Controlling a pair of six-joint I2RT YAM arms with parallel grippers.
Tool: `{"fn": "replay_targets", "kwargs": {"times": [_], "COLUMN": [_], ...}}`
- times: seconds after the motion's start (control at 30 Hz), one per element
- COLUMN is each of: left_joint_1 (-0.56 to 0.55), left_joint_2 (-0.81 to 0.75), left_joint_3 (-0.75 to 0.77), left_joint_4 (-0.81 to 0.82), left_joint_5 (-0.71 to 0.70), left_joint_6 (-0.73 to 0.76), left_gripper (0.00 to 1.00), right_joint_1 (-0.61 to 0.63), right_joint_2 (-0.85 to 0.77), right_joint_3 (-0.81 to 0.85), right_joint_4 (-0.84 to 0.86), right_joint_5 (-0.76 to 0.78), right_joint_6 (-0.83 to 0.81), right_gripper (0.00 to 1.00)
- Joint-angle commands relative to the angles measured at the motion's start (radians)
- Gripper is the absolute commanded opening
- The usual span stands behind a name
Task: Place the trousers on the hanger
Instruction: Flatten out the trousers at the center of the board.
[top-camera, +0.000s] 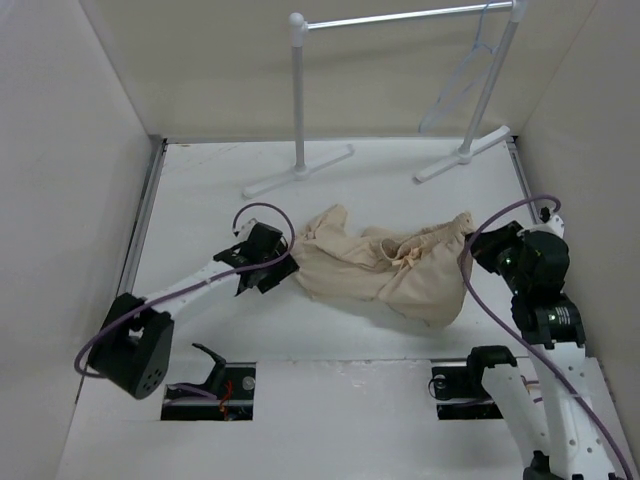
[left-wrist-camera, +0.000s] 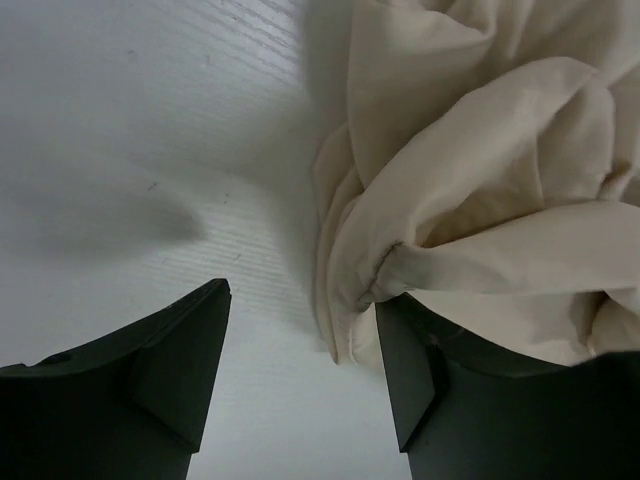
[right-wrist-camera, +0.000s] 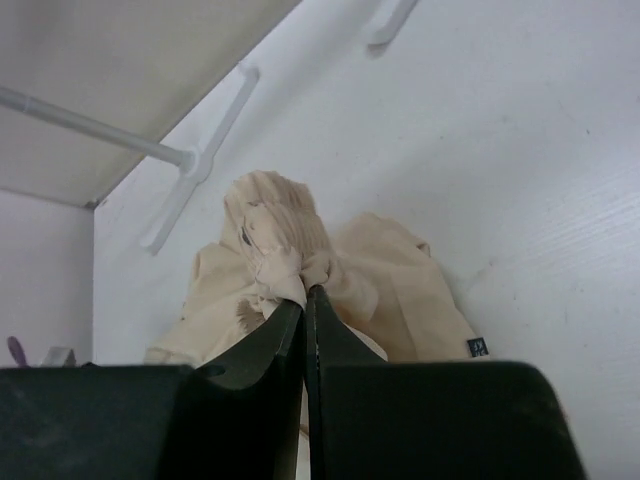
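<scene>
I've got one white table (top-camera: 200, 190), walled in white. On the left, the left gripper (top-camera: 283, 268) sits at the edge of the single pair of trousers (top-camera: 385, 270), its two fingers apart with nothing between them. The trousers lie crumpled mid-table. The right gripper (top-camera: 476, 243) is clamped on a fold of cloth at their right end. At the back, one rack (top-camera: 298, 90) carries one hanger (top-camera: 465, 70) near its right post

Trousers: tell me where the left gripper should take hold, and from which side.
Take the gathered fold at the left edge of the trousers, coming in low from the left along the table. It sticks out as a nub beside the open left gripper, likely thick enough to pinch. The right gripper is shut on the bunched right end.
</scene>
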Motion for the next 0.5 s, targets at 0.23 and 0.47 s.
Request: {"fn": "replay_targets", "kwargs": {"times": [0.23,0.47], "left_joint_1": [-0.019,0.093], "left_joint_2": [0.204,0.030], "left_joint_3": [0.127,0.150], "left_joint_4": [0.267,0.237], "left_joint_5": [0.005,-0.004], "left_joint_6": [-0.030,-0.037], "left_gripper": [0.25,0.03], "right_joint_1": [0.075,0.382], "right_joint_2": [0.073,0.189], "right_joint_3": [0.008,0.130], "right_joint_4": [0.064,0.072], "right_joint_5": [-0.131,-0.069], "right_joint_6": [0.055,0.047], "right_gripper": [0.10,0.08]}}
